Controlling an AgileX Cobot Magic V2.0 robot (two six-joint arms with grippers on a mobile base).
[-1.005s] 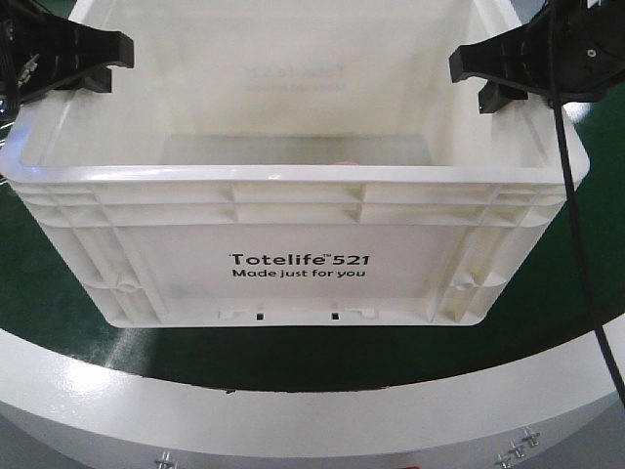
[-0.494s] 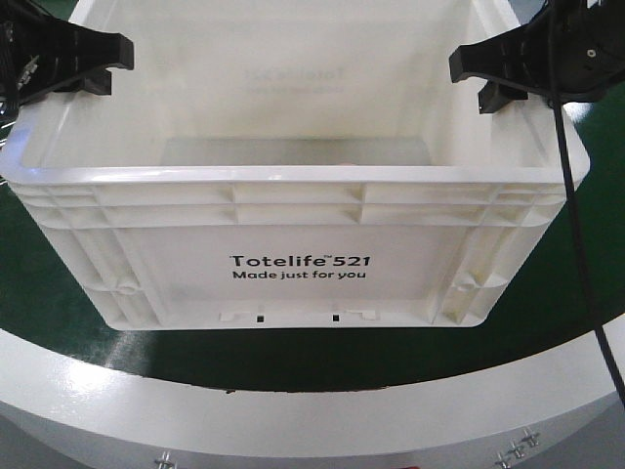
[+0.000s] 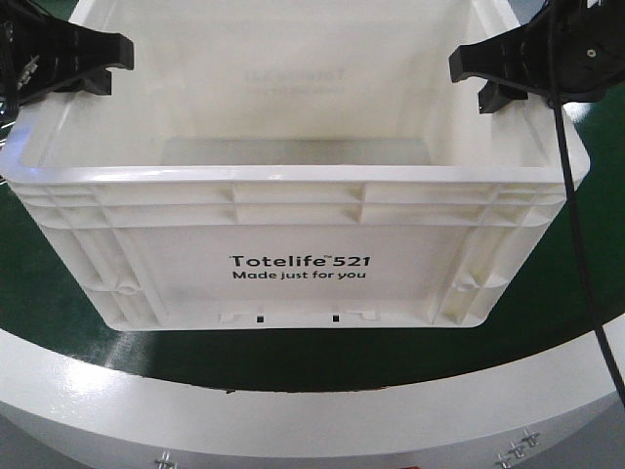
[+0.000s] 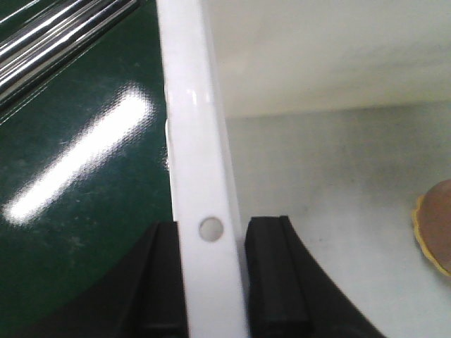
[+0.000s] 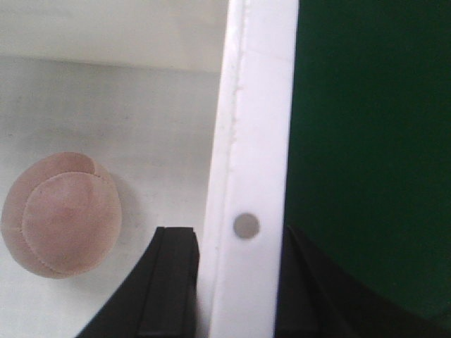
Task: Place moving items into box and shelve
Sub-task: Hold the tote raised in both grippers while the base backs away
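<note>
Wrist views: pinkish-tan ball (image 5: 61,215) inside crate (image 5: 254,105); left pincer (image 4: 210,243), right pincer (image 5: 243,246) tight on rim.

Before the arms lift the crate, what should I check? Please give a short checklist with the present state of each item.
1. Left gripper on the crate rim: ok, its fingers flank the left wall.
2. Right gripper on the rim: ok, its fingers flank the right wall.
3. Pink ball inside: ok, it lies on the crate floor.
4. Second ball inside: cannot tell; only a tan, yellow-edged part shows at the picture's edge.
5. Cable free of the crate: cannot tell; it crosses the right corner in the front view.
</note>
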